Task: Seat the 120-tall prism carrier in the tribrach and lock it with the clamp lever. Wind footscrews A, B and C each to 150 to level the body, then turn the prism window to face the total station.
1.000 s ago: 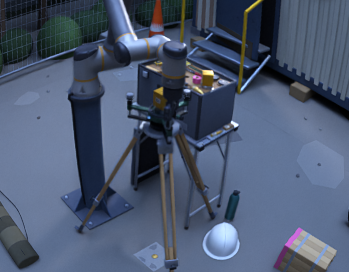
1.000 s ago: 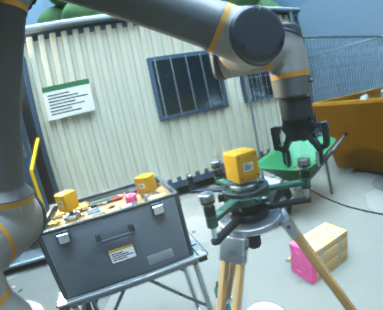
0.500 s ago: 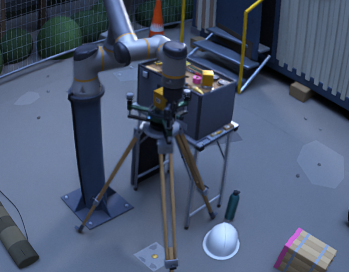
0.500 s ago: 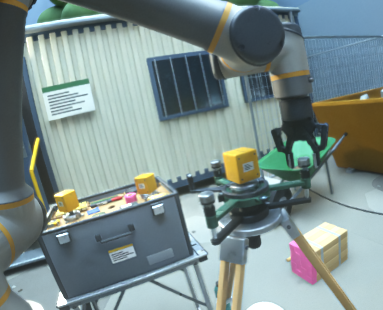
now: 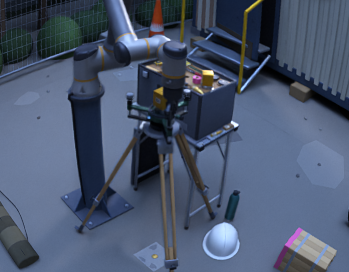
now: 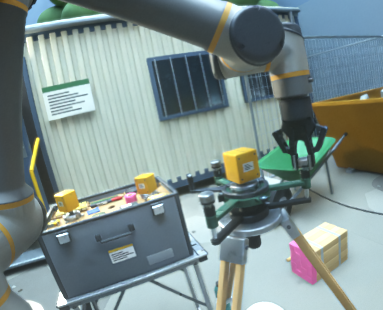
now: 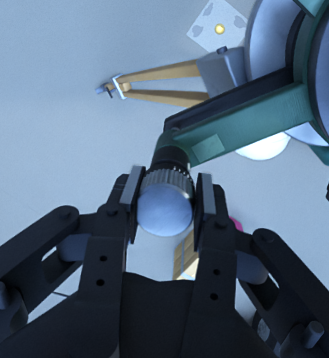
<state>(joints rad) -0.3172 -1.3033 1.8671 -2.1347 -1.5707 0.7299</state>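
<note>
The tribrach's [image 6: 249, 202] far side is partly hidden behind the yellow prism carrier [image 6: 241, 164], which sits upright at its centre on top of the wooden-legged tripod [image 5: 165, 190]. My gripper [image 7: 166, 207] reaches down over the end of one green tribrach arm [image 7: 240, 127], and its two finger pads stand on either side of a knurled footscrew knob [image 7: 165, 205], closing on it. Two other footscrews [image 6: 206, 199] stand at the ends of the other arms. Whether the fingers grip the knob firmly cannot be told.
Behind the tripod a grey equipment case [image 6: 116, 240] rests on a folding stand, carrying two more yellow carriers [image 6: 66, 199] and small parts on its lid. A white hard hat [image 5: 221, 241], a green bottle [image 5: 232, 205] and a strapped box [image 5: 305, 251] lie on the ground nearby.
</note>
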